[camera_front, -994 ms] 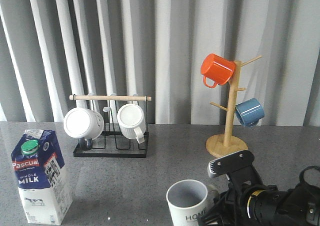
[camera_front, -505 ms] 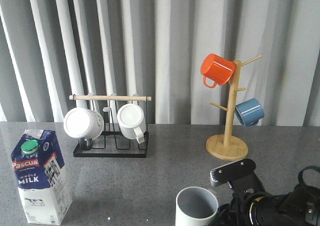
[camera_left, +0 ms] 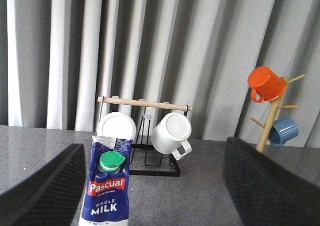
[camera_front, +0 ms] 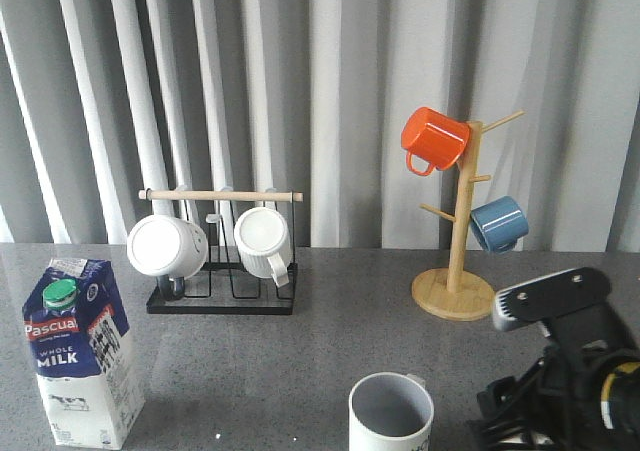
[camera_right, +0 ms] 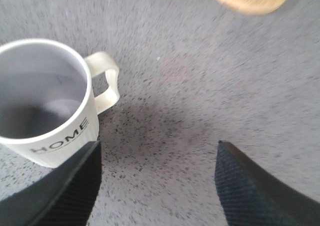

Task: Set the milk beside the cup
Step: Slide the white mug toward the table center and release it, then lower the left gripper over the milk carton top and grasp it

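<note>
Table (camera_front: 330, 341): matt speckled grey stone-look surface. Cup (camera_right: 47, 105): glossy smooth ceramic. Milk (camera_front: 82, 351): printed carton, green plastic cap. Mug tree (camera_front: 455, 271): pale wood.

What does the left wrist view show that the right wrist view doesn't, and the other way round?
Only the left wrist view shows the milk, the rack with its two white mugs, the orange mug, the blue mug and the curtain. Only the right wrist view shows the cup, upright and empty, clear of the open jaws. Both show the grey table and part of the mug tree.
</note>
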Controlling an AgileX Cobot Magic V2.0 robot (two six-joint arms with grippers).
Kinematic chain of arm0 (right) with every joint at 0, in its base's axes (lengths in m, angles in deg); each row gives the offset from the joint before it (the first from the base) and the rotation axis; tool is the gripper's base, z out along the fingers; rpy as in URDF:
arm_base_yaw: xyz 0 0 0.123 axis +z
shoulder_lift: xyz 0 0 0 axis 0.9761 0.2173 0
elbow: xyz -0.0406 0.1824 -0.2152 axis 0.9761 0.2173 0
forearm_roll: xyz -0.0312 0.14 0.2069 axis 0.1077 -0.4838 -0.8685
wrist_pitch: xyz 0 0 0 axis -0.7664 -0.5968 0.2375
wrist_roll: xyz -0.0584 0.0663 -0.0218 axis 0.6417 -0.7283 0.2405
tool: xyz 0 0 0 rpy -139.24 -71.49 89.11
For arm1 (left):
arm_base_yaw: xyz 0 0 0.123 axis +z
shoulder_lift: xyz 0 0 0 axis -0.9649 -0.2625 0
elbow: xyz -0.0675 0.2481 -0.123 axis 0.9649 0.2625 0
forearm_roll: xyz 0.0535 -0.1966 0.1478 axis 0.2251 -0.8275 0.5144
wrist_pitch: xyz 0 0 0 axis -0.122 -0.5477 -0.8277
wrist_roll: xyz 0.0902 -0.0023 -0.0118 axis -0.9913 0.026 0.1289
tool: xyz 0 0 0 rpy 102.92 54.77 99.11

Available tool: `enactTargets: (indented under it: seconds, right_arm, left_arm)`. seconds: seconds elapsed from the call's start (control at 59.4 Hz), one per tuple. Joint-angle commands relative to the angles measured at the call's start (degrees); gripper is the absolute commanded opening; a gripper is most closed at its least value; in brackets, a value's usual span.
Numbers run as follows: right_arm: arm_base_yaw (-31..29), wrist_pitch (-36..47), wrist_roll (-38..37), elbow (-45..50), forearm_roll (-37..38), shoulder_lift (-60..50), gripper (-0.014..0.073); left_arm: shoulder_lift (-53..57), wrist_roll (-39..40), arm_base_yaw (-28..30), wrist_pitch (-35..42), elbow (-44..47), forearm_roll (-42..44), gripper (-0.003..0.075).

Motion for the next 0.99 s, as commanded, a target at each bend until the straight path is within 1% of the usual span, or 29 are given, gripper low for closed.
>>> enactTargets:
  seconds: [0.0,0.051,0.118,0.202,0.236,0.286,0.32,0.404,0.505,0.589,0.674,0.842,0.893,0.977]
  right_arm:
    - [0.0,-1.9,3.0,-1.9,0.7,-8.8,0.0444]
    - [0.0,-5.4,4.8,-1.8,0.6,-12.3,0.0410]
    - [0.0,-10.3,7.1,-1.8,-0.1,-17.1,0.0338]
    - [0.0,-13.9,9.8,0.2,-3.0,-23.4,0.0195]
    - [0.0,-14.0,10.6,1.7,-4.5,-25.6,0.0146]
    - [0.0,-13.0,11.6,6.1,-7.0,-30.7,0.0035]
    - [0.0,-11.9,11.9,9.0,-7.9,-33.4,-0.0019]
    - [0.0,-8.9,11.7,16.9,-8.1,-39.7,-0.0011]
    - [0.0,-6.7,11.5,24.5,-8.1,-44.9,-0.0010]
    - [0.0,-5.8,11.4,28.7,-8.2,-47.2,-0.0010]
    - [0.0,-4.1,11.4,30.2,-8.2,-48.3,-0.0009]
    - [0.0,-3.7,11.4,30.2,-8.6,-48.4,-0.0009]
    - [0.0,-3.7,11.4,30.2,-8.6,-48.4,-0.0009]
    - [0.0,-3.8,11.4,30.2,-8.7,-48.4,-0.0009]
  left_arm:
    - [-0.6,-0.2,0.1,3.2,-1.9,-0.6,0.0555]
    - [-0.6,-0.2,0.1,3.2,-1.9,-0.6,0.0555]
    - [-0.6,-0.2,0.1,3.2,-1.9,-0.6,0.0555]
    - [-0.6,-0.2,0.1,3.3,-1.9,-0.6,0.0555]
    - [-0.6,-0.2,0.1,3.3,-1.9,-0.6,0.0555]
    - [-0.6,-0.1,0.1,3.3,-1.9,-1.0,0.0555]
    - [-0.6,-0.1,0.1,3.1,-1.9,-1.1,0.0555]
    - [-0.6,-0.1,0.1,2.4,-1.9,-1.1,0.0555]
    - [-0.8,-0.2,0.1,2.3,-1.9,-1.1,0.0555]
    - [-1.3,-0.2,0.1,2.1,-2.3,-1.1,0.0555]
    - [-3.1,-0.2,0.1,-0.7,-4.7,-1.0,0.0555]
    - [-10.5,-4.2,0.1,-9.7,-15.4,-0.1,0.0557]
    - [-13.6,-5.1,0.1,-12.2,-19.4,1.8,0.0557]
    - [-18.5,-4.0,0.1,-17.1,-27.7,6.5,0.0557]
